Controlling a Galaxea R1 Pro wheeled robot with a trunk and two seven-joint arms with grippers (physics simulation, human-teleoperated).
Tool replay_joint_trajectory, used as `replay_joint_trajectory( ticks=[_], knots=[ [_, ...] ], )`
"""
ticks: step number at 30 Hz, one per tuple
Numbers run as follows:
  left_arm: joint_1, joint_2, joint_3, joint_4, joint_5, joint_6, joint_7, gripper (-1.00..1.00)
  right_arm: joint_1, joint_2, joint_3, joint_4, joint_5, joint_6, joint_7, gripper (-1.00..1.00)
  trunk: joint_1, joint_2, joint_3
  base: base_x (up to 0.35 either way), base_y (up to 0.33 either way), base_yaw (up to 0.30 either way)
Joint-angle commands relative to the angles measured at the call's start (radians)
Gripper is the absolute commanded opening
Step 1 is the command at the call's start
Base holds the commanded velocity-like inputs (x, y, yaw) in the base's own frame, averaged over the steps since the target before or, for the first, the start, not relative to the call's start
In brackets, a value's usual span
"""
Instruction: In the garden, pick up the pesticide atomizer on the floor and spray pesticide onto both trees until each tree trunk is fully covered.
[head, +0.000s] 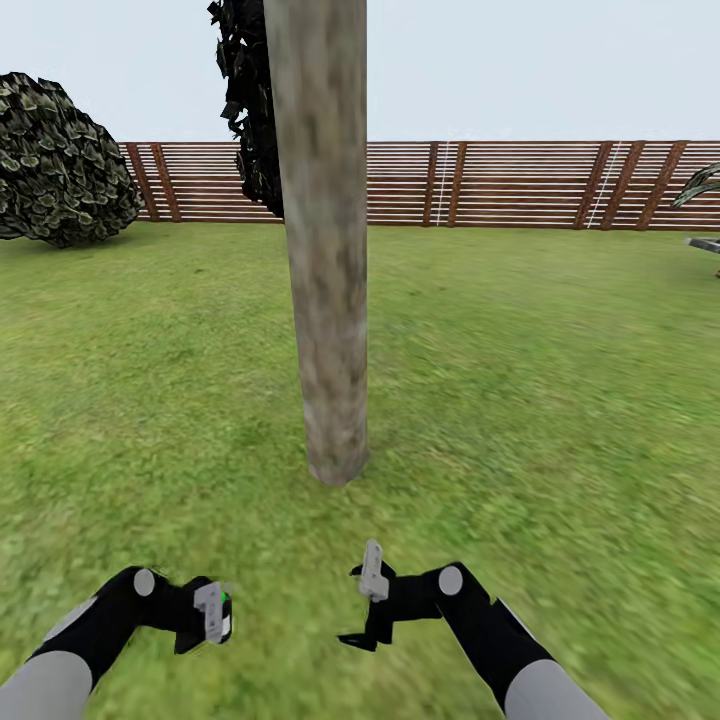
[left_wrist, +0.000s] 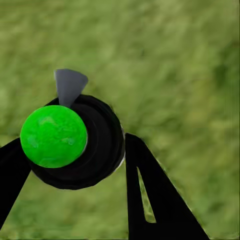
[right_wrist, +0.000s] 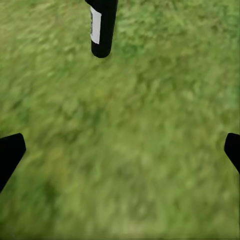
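The pesticide atomizer (left_wrist: 75, 142) sits pinched between your left gripper's (head: 212, 612) fingers, seen end-on. The tree trunk (head: 325, 300) stands upright ahead, beyond both fingertips; your right gripper (head: 370, 600) hangs spread and empty, slightly nearer it.

No readable text anywhere. White patch on dark bar (right_wrist: 101, 26) over grass: blank, no letters or numbers. Green cap on pesticide atomizer (left_wrist: 54, 135): plain, no brand. Tree trunk (head: 326, 260) and fence (head: 500, 185) behind it: no signs, no markings.
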Motion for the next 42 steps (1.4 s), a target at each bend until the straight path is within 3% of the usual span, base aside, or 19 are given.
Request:
replay_joint_trajectory(
  ticks=[1,5,7,8,9,11,12,15,16,18,21,26,28,31,34,42],
  knots=[
    [0.004,0.015,0.004,-0.001,-0.009,-0.011,0.006,-1.0,0.0,-0.002,-0.001,0.002,0.011,-0.01,-0.001,1.0,0.0,0.0,-0.001,0.0,0.0,0.0],
    [0.015,0.041,0.03,-0.001,-0.002,-0.004,0.07,-1.0,0.0,-0.031,-0.002,0.043,0.011,-0.012,-0.067,1.0,0.0,0.0,-0.001,0.0,0.0,0.0],
    [0.017,0.038,0.094,0.001,0.013,0.001,0.181,-1.0,0.002,-0.079,-0.018,0.095,0.005,-0.013,-0.197,1.0,0.0,0.0,-0.001,0.0,0.0,0.0],
    [0.017,0.029,0.159,0.014,0.026,0.013,0.265,-1.0,0.002,-0.104,-0.045,0.154,0.002,-0.013,-0.309,1.0,0.0,0.0,-0.001,0.0,0.0,0.0],
    [0.017,0.016,0.234,0.042,0.041,0.04,0.347,-1.0,0.003,-0.117,-0.089,0.239,0.0,-0.014,-0.432,1.0,0.0,0.0,-0.001,0.0,0.0,0.0],
    [0.017,0.0,0.334,0.088,0.059,0.091,0.442,-1.0,0.003,-0.125,-0.167,0.357,-0.002,-0.02,-0.604,1.0,0.0,0.0,-0.001,0.0,0.0,0.0],
    [0.018,-0.009,0.4,0.12,0.075,0.124,0.501,-1.0,0.003,-0.127,-0.233,0.421,-0.003,-0.031,-0.727,1.0,0.0,0.0,-0.001,0.0,0.0,0.0],
    [0.017,-0.038,0.487,0.152,0.125,0.176,0.602,-1.0,0.004,-0.129,-0.371,0.483,-0.004,-0.073,-0.936,1.0,0.0,0.0,-0.001,0.0,0.0,0.0],
    [0.016,-0.063,0.508,0.158,0.162,0.219,0.652,-1.0,0.005,-0.13,-0.44,0.498,-0.004,-0.093,-1.02,1.0,0.0,0.0,-0.001,0.0,0.0,0.0],
    [0.016,-0.106,0.521,0.161,0.223,0.335,0.723,-1.0,0.006,-0.131,-0.545,0.512,-0.003,-0.11,-1.13,1.0,0.0,0.0,-0.001,0.0,0.0,0.0],
    [0.007,-0.159,0.52,0.162,0.271,0.5,0.76,-1.0,0.007,-0.132,-0.628,0.517,-0.003,-0.118,-1.186,1.0,0.0,0.0,-0.001,0.0,0.0,0.0],
    [-0.037,-0.252,0.51,0.15,0.279,0.634,0.76,-1.0,0.008,-0.133,-0.652,0.519,-0.003,-0.16,-1.2,1.0,0.0,0.0,-0.001,0.0,0.0,0.0],
    [-0.063,-0.276,0.492,0.148,0.278,0.673,0.76,-1.0,0.01,-0.131,-0.653,0.52,-0.003,-0.175,-1.2,1.0,0.0,0.0,-0.001,0.045,0.0,0.0],
    [-0.105,-0.294,0.458,0.145,0.281,0.704,0.76,-1.0,0.012,-0.13,-0.654,0.525,-0.002,-0.183,-1.201,1.0,0.0,0.0,-0.001,0.222,0.0,0.0],
    [-0.151,-0.298,0.453,0.144,0.286,0.714,0.759,-1.0,0.016,-0.133,-0.656,0.529,-0.002,-0.187,-1.204,1.0,0.0,0.0,-0.001,0.314,-0.025,0.0],
    [-0.157,-0.297,0.453,0.143,0.286,0.712,0.761,-1.0,0.061,-0.134,-0.662,0.529,-0.003,-0.19,-1.207,1.0,0.0,0.0,-0.001,0.223,-0.186,0.0]
  ],
)
